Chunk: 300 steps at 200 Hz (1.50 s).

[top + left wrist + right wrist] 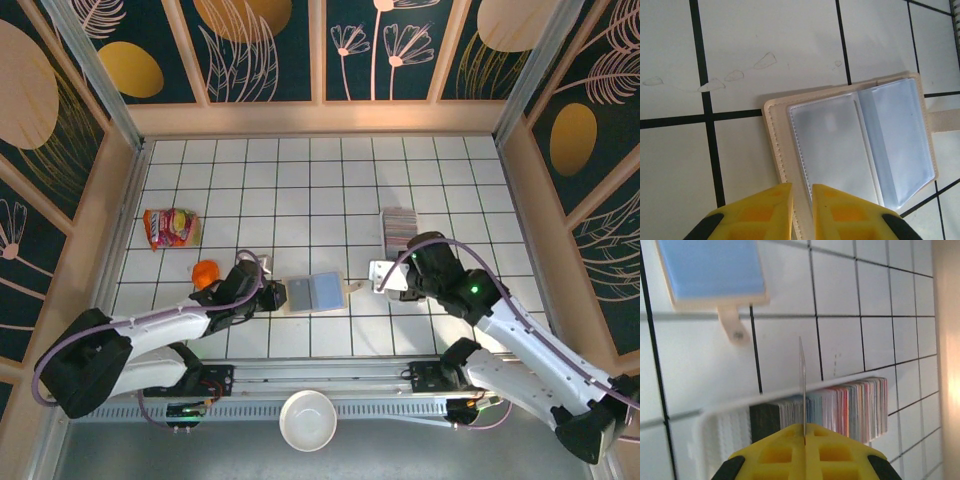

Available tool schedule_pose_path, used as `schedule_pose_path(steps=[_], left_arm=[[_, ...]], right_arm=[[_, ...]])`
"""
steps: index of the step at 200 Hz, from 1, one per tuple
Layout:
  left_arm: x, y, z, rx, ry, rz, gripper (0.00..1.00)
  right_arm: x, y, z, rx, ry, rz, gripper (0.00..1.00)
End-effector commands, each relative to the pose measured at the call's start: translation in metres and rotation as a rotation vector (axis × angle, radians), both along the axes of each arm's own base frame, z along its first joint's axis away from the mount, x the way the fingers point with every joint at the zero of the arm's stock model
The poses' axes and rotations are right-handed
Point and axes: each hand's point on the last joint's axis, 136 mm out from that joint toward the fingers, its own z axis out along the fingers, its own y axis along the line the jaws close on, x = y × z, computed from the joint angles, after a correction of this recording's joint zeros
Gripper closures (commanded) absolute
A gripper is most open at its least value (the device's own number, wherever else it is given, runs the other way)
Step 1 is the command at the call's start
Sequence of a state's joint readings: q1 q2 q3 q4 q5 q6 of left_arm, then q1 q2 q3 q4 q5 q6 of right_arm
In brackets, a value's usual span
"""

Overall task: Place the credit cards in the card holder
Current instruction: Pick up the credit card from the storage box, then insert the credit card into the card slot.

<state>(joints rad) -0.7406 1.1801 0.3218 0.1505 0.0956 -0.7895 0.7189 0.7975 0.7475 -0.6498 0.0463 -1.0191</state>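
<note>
Now your right gripper (804, 432) points leftward, pinching one card (802, 372) on edge; the card holder (850, 145) lies ahead, edge being clamped by left gripper (802, 200).

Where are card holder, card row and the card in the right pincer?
card holder (830, 145): left wrist view, clear sleeve.
card row (845, 410): right wrist view, packed edges.
held card (802, 380): right wrist view, upright edge.

Table (300, 180): card holder (314, 293), packet (170, 228), perhaps fruit (205, 272)

Robot lab test booth, no question: white gridded tabletop (330, 170), leaf-patterned wall panels (260, 50) boxing it in, left arm (150, 335) and right arm (520, 340) bolted to a metal rail (320, 375).
</note>
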Motion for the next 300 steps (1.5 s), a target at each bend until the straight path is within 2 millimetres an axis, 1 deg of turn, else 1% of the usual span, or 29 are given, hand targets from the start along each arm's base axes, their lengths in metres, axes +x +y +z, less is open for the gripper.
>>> schedule_pose_path(steps=[1,8,15,21,29,35,57,75,87,94,118,134,152,170,199,234,254,300], left_arm=[[0.004,-0.001,0.011,-0.01,-0.018,0.015,0.83],[0.005,-0.001,0.013,-0.015,-0.017,0.023,0.83],[0.004,0.0,0.012,-0.017,-0.013,0.026,0.83],[0.004,0.0,0.013,-0.024,-0.011,0.03,0.83],[0.003,-0.002,0.014,-0.037,-0.008,0.03,0.83],[0.003,-0.003,0.015,-0.048,-0.006,0.028,0.83],[0.001,-0.008,0.015,-0.082,0.015,0.028,0.84],[0.0,-0.012,0.015,-0.112,0.027,0.02,0.88],[0.001,-0.014,0.015,-0.116,0.032,0.022,0.89],[0.002,-0.015,0.014,-0.112,0.034,0.021,0.9],[0.005,-0.017,0.012,-0.104,0.039,0.023,0.92],[0.006,-0.018,0.008,-0.098,0.051,0.024,0.94],[0.006,-0.02,0.001,-0.092,0.068,0.02,0.96],[0.006,-0.022,-0.002,-0.092,0.075,0.016,0.98],[0.005,-0.017,-0.01,-0.061,0.086,0.025,1.0],[0.001,-0.014,-0.018,-0.043,0.103,0.02,1.0],[0.001,-0.012,-0.019,-0.029,0.099,0.021,1.0],[0.001,-0.011,-0.018,-0.025,0.095,0.024,1.0]], right_arm=[[0.012,0.031,0.061,0.411,0.065,-0.209,1.0],[0.019,0.038,0.076,0.562,0.115,-0.3,1.0],[0.025,0.043,0.085,0.695,0.179,-0.388,1.0],[0.029,0.046,0.088,0.803,0.258,-0.485,1.0],[0.034,0.052,0.083,0.888,0.368,-0.587,1.0],[0.031,0.062,0.076,0.93,0.48,-0.623,1.0],[0.025,0.099,0.035,0.967,0.823,-0.738,1.0],[0.027,0.113,-0.007,0.981,1.019,-0.896,1.0],[0.021,0.128,-0.025,0.991,1.136,-0.888,1.0],[0.019,0.132,-0.034,0.988,1.177,-0.9,1.0],[0.022,0.128,-0.068,0.939,1.187,-0.991,1.0],[0.017,0.134,-0.077,0.936,1.239,-0.98,1.0],[0.014,0.14,-0.083,0.931,1.268,-0.975,1.0],[0.015,0.142,-0.088,0.927,1.273,-0.983,1.0],[0.012,0.145,-0.099,0.896,1.283,-0.997,1.0],[0.008,0.145,-0.114,0.849,1.277,-1.023,1.0],[0.009,0.144,-0.119,0.835,1.26,-1.035,1.0],[0.008,0.149,-0.128,0.809,1.258,-1.042,1.0]])
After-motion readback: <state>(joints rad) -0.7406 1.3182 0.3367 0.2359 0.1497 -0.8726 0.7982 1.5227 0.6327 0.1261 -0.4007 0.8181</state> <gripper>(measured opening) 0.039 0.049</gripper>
